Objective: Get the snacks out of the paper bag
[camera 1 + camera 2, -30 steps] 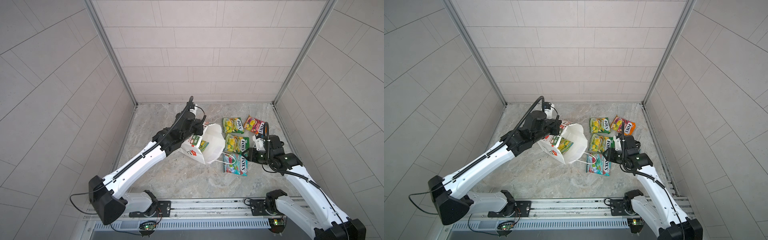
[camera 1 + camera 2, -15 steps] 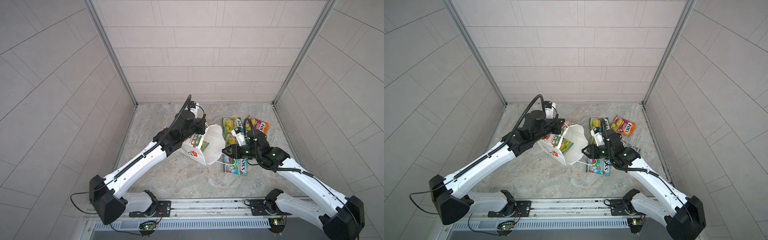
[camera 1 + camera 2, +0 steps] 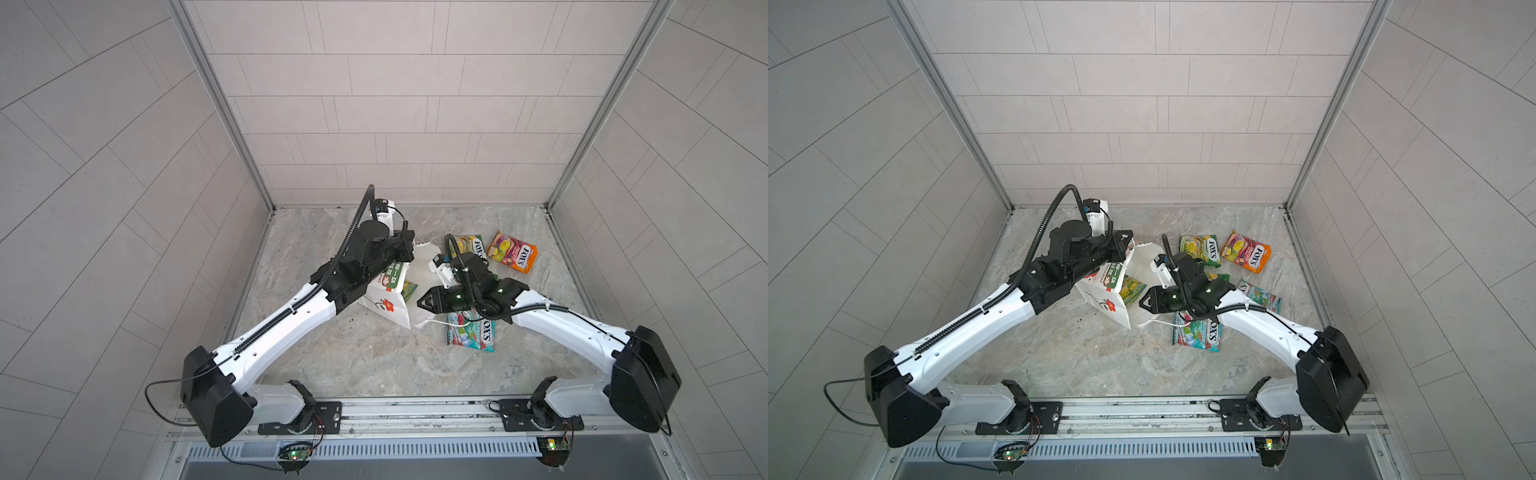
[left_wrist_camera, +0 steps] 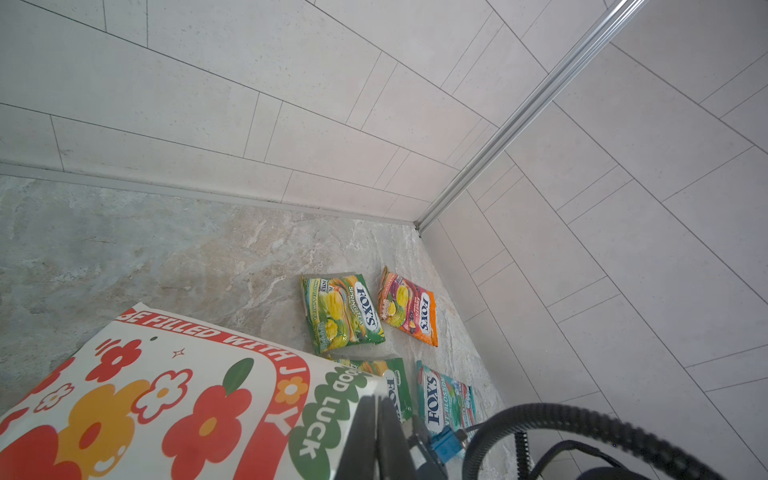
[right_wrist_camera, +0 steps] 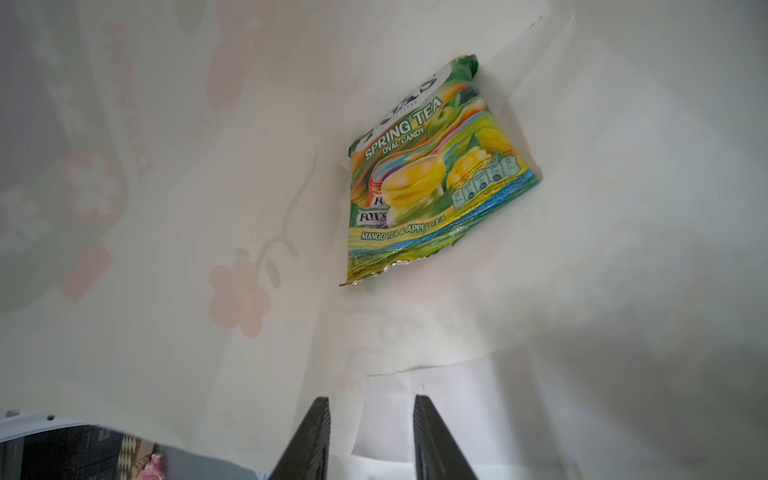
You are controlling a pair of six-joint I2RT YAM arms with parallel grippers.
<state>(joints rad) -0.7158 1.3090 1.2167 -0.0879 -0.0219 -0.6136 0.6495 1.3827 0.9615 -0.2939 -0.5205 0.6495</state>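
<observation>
The white paper bag point(image 3: 384, 305) point(image 3: 1104, 303) lies tilted on the floor with its mouth facing right. My left gripper point(image 3: 409, 249) point(image 4: 377, 399) is shut on the bag's upper rim. A green-yellow snack point(image 5: 432, 178) point(image 3: 1132, 289) rests deep inside against the bag's wall. My right gripper point(image 3: 419, 301) point(image 5: 371, 399) is at the bag's mouth, pointing in, open with nothing between its fingers, well short of that packet. Outside lie a green-yellow snack point(image 3: 471, 247), an orange-pink one point(image 3: 512, 252) and a teal-red one point(image 3: 471, 334).
A second teal-red packet point(image 3: 1260, 296) and another green packet point(image 4: 390, 382) lie under or beside my right arm. A white string handle point(image 3: 453, 322) trails from the bag's mouth over the near teal packet. Tiled walls close the floor at the back and both sides.
My right gripper has swung left from over the laid-out packets into the bag's mouth, and its jaws have narrowed. The left gripper still holds the bag's rim in the same place.
</observation>
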